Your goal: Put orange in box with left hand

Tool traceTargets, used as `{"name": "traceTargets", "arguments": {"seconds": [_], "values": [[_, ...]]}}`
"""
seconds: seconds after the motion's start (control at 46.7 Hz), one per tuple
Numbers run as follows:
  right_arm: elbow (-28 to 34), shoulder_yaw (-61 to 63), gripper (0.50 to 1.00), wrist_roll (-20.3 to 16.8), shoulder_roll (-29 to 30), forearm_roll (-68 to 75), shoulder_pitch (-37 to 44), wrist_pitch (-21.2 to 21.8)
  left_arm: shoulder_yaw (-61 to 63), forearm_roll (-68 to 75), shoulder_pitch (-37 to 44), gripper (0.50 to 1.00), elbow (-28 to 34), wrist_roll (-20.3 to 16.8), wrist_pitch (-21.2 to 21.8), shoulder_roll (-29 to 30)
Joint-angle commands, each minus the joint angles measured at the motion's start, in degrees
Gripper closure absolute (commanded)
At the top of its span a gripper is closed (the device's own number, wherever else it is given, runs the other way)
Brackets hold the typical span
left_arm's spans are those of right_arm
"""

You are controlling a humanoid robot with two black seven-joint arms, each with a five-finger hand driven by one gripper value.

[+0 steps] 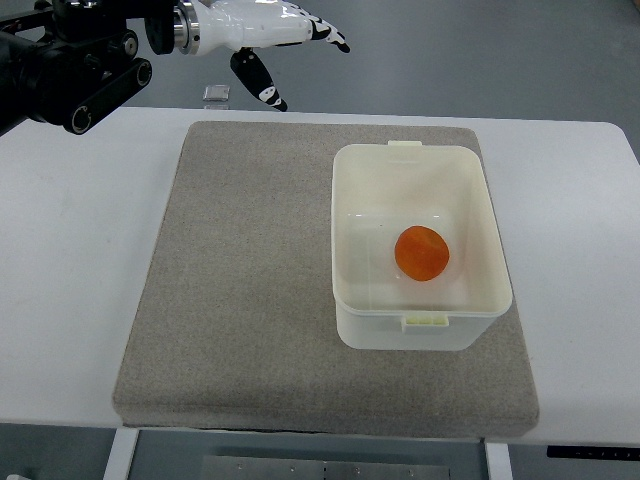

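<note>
An orange lies on the bottom of a white plastic box that stands on the right part of a grey mat. My left hand hovers high at the top of the picture, beyond the mat's far edge and beyond the box's far left corner. Its white fingers are spread and hold nothing. Its black forearm comes in from the top left corner.
The grey mat covers most of a white table. A small shiny metal object lies on the floor beyond the table's far edge, under my hand. The table's near edge runs along the bottom of the view.
</note>
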Motion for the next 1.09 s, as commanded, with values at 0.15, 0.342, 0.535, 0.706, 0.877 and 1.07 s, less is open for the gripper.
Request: {"name": "traceTargets", "arguments": {"seconds": [0.15, 0.342, 0.535, 0.706, 0.877, 1.07], "values": [[0.0, 0.0, 0.574, 0.0, 0.0, 0.0, 0.0, 0.0, -0.1, -10.5, 4.3, 0.566, 11.0, 0.0, 3.0, -1.8], [0.0, 0.0, 0.574, 0.0, 0.0, 0.0, 0.0, 0.0, -0.2, -24.6, 5.9, 0.566, 14.5, 0.0, 2.4, -2.0], [0.0, 0.0, 0.574, 0.1, 0.0, 0.0, 0.0, 0.0, -0.5, -33.8, 9.9, 0.568, 17.9, 0.0, 1.1, -4.2], [0.0, 0.0, 0.574, 0.0, 0.0, 0.0, 0.0, 0.0, -0.8, -42.5, 11.1, 0.568, 18.0, 0.0, -2.1, -4.7], [0.0, 0.0, 0.574, 0.0, 0.0, 0.0, 0.0, 0.0, -0.7, -56.8, 11.1, 0.566, 17.9, 6.6, -3.9, -5.4], [0.0, 0.0, 0.574, 0.1, 0.0, 0.0, 0.0, 0.0, -0.8, -69.7, 12.2, 0.568, 18.0, 13.0, -3.6, -6.3]]}}
